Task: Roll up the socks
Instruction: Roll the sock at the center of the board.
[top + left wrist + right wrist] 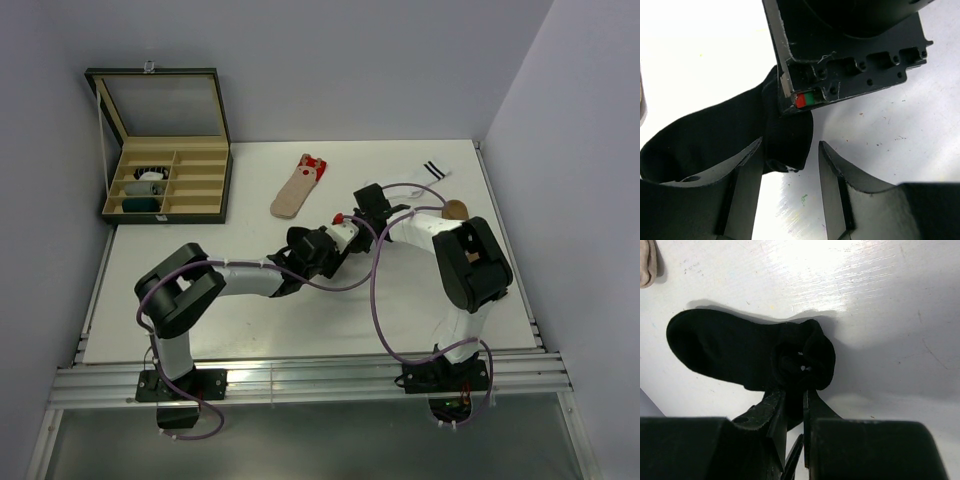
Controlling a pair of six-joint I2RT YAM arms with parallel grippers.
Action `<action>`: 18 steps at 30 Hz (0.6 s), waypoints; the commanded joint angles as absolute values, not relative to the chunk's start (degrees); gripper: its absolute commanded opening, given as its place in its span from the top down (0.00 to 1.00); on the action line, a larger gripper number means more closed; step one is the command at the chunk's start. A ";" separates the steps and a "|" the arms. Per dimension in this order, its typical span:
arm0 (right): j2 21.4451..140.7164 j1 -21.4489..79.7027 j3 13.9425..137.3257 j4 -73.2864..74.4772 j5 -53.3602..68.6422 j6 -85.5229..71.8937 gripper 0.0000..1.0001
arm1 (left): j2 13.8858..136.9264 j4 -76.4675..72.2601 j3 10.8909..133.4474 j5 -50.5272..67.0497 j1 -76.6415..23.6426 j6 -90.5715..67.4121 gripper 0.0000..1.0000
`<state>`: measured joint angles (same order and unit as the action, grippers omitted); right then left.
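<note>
A black sock (725, 347) lies flat on the white table, its near end curled into a small roll (807, 357). My right gripper (794, 390) is shut on that rolled end. In the left wrist view the same black sock (705, 135) runs off to the left, and its end hangs between my open left gripper (790, 167) fingers, against the left finger (742, 172). In the top view both grippers meet at mid-table, left (318, 248) and right (345, 225), hiding the black sock. A beige sock with a red patterned cuff (298, 187) lies flat behind them.
An open wooden box (165, 170) with slotted compartments stands at the back left, with rolled items in its left slots. A white piece with black stripes (435, 170) and a brown item (455, 210) lie at the back right. Walls close in the table.
</note>
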<state>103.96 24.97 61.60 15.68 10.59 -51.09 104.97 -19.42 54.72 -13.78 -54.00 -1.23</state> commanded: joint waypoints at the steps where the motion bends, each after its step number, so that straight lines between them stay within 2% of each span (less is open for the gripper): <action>1: 106.17 25.40 61.79 18.46 10.19 -49.92 0.98 | 105.82 -20.22 56.16 -12.83 -54.41 -0.62 0.49; 10: 106.17 25.40 61.79 18.28 10.72 -50.10 0.98 | 108.81 -14.15 57.22 -14.68 -54.49 -1.49 0.55; 12: 106.17 25.40 61.70 18.19 10.72 -50.01 0.98 | 108.72 -13.80 57.04 -14.94 -54.40 -1.58 0.60; 13: 106.26 25.40 61.70 18.11 10.81 -50.10 0.98 | 108.63 -13.62 57.22 -15.03 -54.49 -1.50 0.64; 14: 106.26 25.40 61.61 17.93 11.07 -50.10 0.98 | 108.63 -13.62 57.39 -15.12 -54.41 -1.49 0.72; 16: 106.26 25.40 61.52 17.58 11.34 -50.27 0.98 | 108.28 -13.62 57.92 -14.68 -54.41 -1.58 0.80; 18: 105.82 25.40 61.44 17.32 11.34 -50.10 0.96 | 108.28 -13.27 58.36 -14.15 -54.40 -1.93 0.95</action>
<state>104.12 24.93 61.63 15.44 11.31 -51.07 108.03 -14.98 56.40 -14.94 -54.06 -1.26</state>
